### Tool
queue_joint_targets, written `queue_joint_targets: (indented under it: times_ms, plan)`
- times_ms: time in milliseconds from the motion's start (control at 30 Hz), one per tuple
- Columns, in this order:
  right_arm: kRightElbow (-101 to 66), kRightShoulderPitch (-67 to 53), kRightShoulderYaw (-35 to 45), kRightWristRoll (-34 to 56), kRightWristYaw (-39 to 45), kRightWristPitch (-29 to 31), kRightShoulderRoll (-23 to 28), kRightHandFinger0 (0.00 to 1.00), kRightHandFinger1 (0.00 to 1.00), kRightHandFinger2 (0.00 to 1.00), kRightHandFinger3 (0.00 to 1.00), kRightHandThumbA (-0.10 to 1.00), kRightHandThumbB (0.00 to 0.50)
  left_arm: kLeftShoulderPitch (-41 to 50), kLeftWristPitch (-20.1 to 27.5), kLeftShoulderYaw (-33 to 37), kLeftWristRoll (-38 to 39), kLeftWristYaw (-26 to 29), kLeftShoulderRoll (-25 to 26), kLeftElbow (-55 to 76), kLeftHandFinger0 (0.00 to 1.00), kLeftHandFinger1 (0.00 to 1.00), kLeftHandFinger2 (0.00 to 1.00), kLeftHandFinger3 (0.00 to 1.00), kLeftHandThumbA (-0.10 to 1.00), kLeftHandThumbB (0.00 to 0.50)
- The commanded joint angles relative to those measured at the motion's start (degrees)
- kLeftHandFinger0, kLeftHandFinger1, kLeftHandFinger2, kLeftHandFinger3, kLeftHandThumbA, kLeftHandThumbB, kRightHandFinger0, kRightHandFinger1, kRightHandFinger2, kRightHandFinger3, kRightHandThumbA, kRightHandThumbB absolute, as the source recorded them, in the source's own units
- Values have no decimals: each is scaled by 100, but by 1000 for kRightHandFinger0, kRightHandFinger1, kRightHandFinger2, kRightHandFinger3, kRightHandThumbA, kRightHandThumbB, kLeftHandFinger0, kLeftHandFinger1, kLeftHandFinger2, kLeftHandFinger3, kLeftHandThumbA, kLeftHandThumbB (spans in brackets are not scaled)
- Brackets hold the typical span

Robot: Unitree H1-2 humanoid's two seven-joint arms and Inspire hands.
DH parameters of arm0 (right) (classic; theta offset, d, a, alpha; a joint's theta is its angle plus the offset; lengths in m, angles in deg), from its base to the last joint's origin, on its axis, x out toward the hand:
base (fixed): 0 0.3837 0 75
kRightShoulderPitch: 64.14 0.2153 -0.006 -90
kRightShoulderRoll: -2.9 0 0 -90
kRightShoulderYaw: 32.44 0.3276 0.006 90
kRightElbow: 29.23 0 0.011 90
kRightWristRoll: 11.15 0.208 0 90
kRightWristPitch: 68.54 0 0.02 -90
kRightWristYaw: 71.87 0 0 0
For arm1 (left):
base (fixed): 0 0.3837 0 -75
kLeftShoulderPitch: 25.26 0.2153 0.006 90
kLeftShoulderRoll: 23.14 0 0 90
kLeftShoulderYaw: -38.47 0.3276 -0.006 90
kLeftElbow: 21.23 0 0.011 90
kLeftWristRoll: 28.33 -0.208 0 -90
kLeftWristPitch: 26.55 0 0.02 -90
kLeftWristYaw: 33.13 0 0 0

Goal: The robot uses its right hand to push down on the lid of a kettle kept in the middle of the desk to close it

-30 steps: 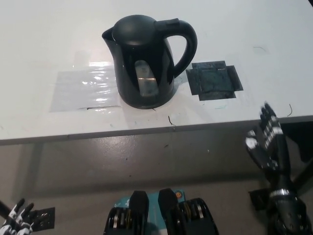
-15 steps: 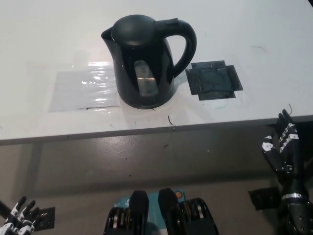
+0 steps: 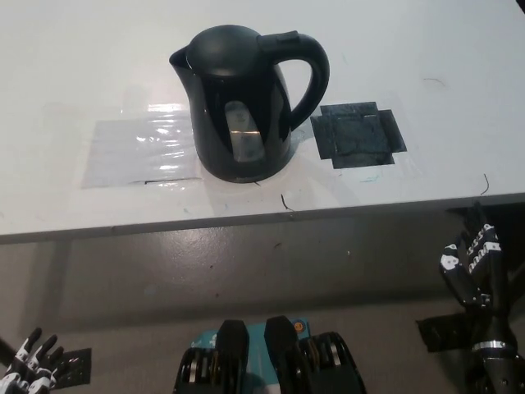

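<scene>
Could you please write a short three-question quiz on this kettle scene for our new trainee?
1. True or false: the right hand is touching the kettle.
2. Which thing lies on the desk beside the kettle's handle side?
A. a red cup
B. a dark taped square
C. a spoon
3. Fill in: the white left hand rests at the picture's lower ____ corner.

Key:
1. False; the hand hangs below the desk edge, well apart from the kettle, whose lid looks up.
2. B
3. left
</scene>
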Motion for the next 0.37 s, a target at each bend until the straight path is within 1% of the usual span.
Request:
queue_joint_targets:
  times_ms: [0, 33, 100, 200, 300, 333]
  plan:
    - [-125, 113, 63, -4, -69, 286, 43, 1000, 1000, 1000, 1000, 18, 0, 8, 174, -29, -7, -13, 61, 70, 1000, 1000, 1000, 1000, 287, 250]
    - [-117, 96, 57, -42, -89, 281, 39, 1000, 1000, 1000, 1000, 22, 0, 3, 161, -29, 11, -23, 64, 66, 1000, 1000, 1000, 1000, 276, 242]
    - [-118, 94, 55, -46, -92, 280, 40, 1000, 1000, 1000, 1000, 23, 0, 3, 161, -29, 14, -24, 64, 66, 1000, 1000, 1000, 1000, 272, 242]
    - [-74, 93, 48, -33, -72, 345, 54, 1000, 1000, 1000, 1000, 39, 0, -24, 165, -22, 13, -13, 46, 64, 1000, 1000, 1000, 1000, 264, 253]
    - [-105, 115, 33, -93, -88, 279, 84, 1000, 1000, 1000, 1000, 45, 0, -48, 188, -19, 18, -12, 26, 46, 1000, 1000, 1000, 1000, 261, 252]
    - [-156, 100, 49, -27, -76, 147, 61, 1000, 1000, 1000, 1000, 46, 0, -46, 186, -17, 23, -17, 24, 58, 1000, 1000, 1000, 1000, 266, 249]
